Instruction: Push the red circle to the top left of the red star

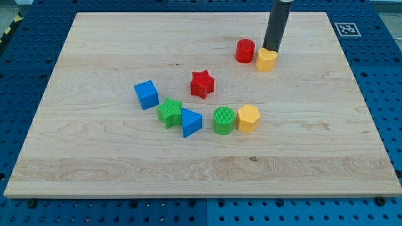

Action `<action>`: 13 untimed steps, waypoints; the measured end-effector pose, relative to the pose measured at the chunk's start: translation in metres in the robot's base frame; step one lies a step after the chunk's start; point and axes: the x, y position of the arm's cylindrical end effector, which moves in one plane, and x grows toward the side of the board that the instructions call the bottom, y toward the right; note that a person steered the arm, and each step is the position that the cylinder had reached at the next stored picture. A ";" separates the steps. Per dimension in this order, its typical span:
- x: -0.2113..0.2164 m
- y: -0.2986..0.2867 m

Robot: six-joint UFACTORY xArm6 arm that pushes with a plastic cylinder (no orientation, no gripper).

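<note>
The near edge of the wooden board (201, 188) runs along the view's bottom, with the blue pegboard table (25, 37) showing all round it. Closest of the blocks is the blue triangle (191, 122), touching the green star (169, 112) on its left. To the right of these the green cylinder (223, 120) and the yellow hexagon (247, 118) stand side by side, touching or nearly so. The blue cube (146, 94) sits just to the upper left of the green star, a small gap between them.

The red star (202, 83) stands alone near the board's middle. The red circle (245, 50) lies up and to the right of it, well apart, toward the view's top. Just beside the red circle, on its right, is a yellow block (266, 60) whose shape is hard to make out; it looks roughly heart-like.

The dark rod comes down from the view's top, its upper part cut off by the frame. My tip (271, 48) meets the board at the top edge of the yellow block, just right of the red circle; whether it touches either block cannot be told. It is a bare rod end and holds nothing.

A black-and-white square marker (346, 28) sits at the board's top right corner; its pattern cannot be read. Yellow-black striping (9, 28) shows at the view's top left.
</note>
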 end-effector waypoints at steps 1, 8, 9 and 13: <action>0.018 0.000; -0.030 -0.026; -0.023 -0.010; 0.000 -0.065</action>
